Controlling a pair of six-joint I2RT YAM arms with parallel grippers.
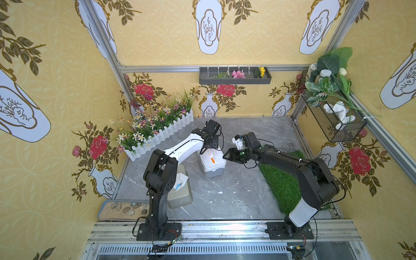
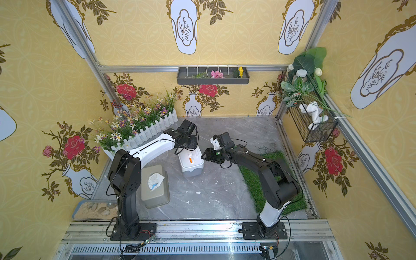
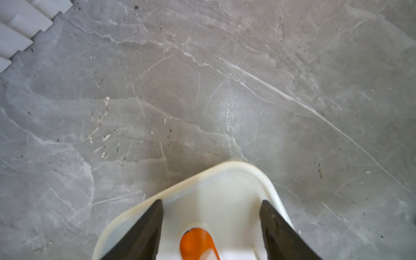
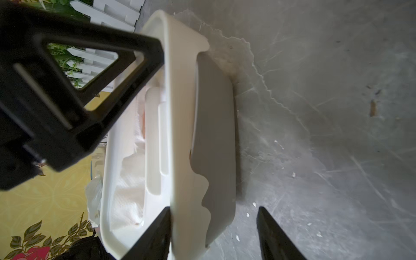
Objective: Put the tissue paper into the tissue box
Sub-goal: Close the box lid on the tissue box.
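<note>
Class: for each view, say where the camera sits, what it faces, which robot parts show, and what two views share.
Top views: high above, looking down; left arm and right arm whole, at the tissue box.
Left wrist: on the left arm, facing down at the box end and grey floor; open left gripper.
Right wrist: on the right arm, facing along the box side; open right gripper, one of the left gripper's fingers.
Shared: both wrist views show the box and white fence.

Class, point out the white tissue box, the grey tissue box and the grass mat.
white tissue box (image 1: 216,166): in a top view, near end.
grey tissue box (image 2: 157,198): in a top view, bare lid.
grass mat (image 1: 280,188): in a top view, its middle.
</note>
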